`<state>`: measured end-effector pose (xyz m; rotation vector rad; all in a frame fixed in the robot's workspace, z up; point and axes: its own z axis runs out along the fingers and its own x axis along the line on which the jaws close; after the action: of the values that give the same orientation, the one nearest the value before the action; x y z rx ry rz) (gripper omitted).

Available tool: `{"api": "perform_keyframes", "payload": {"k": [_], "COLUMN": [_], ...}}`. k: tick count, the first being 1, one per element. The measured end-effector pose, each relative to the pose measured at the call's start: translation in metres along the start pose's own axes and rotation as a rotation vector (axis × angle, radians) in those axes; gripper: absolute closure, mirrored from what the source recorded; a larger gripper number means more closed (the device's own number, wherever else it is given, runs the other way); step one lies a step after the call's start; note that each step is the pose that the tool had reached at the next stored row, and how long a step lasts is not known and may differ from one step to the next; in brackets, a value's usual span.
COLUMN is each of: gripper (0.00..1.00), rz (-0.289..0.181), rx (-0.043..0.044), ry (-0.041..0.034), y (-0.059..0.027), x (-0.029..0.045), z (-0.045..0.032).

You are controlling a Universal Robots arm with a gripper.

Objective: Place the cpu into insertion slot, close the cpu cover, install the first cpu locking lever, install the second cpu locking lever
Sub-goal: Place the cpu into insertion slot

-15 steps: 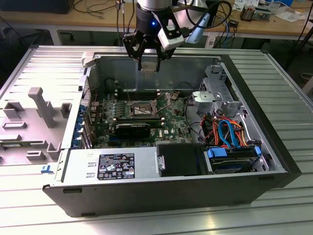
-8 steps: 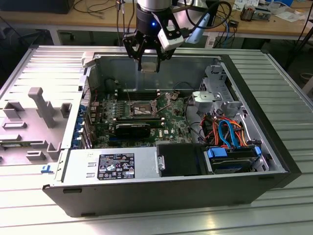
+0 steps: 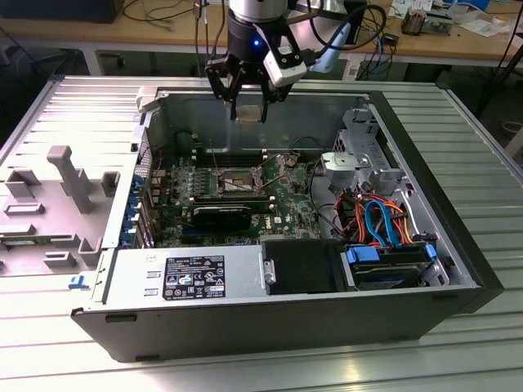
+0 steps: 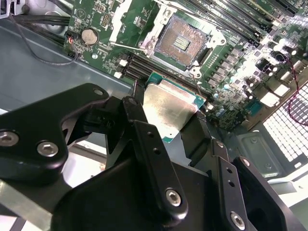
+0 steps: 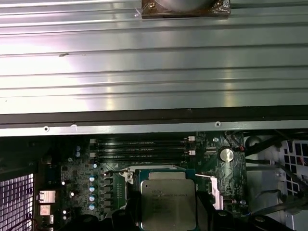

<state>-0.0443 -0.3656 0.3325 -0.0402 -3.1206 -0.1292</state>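
Observation:
My gripper (image 3: 248,104) hangs over the open computer case, above the back of the green motherboard (image 3: 286,204). It is shut on the cpu (image 4: 168,103), a flat square chip with a dull silver top, held by two opposite edges between the black fingers (image 4: 144,130). The first wrist view shows the cpu (image 5: 167,204) from above, still held high over the board. The insertion slot (image 4: 182,41) lies uncovered, its contact field showing inside a silver rim; it is also seen at mid-board (image 3: 237,181). I cannot tell the cpu cover apart from that rim.
Long black memory slots (image 5: 139,149) run beside the socket. A power supply (image 3: 188,278) and a drive bay with blue and orange cables (image 3: 380,224) fill the case front. The case walls (image 3: 196,114) ring the board. A grey fixture (image 3: 57,204) lies at the exterior view's left.

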Motion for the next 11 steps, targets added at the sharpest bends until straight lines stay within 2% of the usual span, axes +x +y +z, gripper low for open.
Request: {"api": "perform_keyframes", "payload": {"k": [11], "gripper": [0.45], "rz": [0.000], "rx": [0.0008], "ry": [0.0000], "y": [-0.0003], "x": [-0.0001], "z": [0.0032]}}
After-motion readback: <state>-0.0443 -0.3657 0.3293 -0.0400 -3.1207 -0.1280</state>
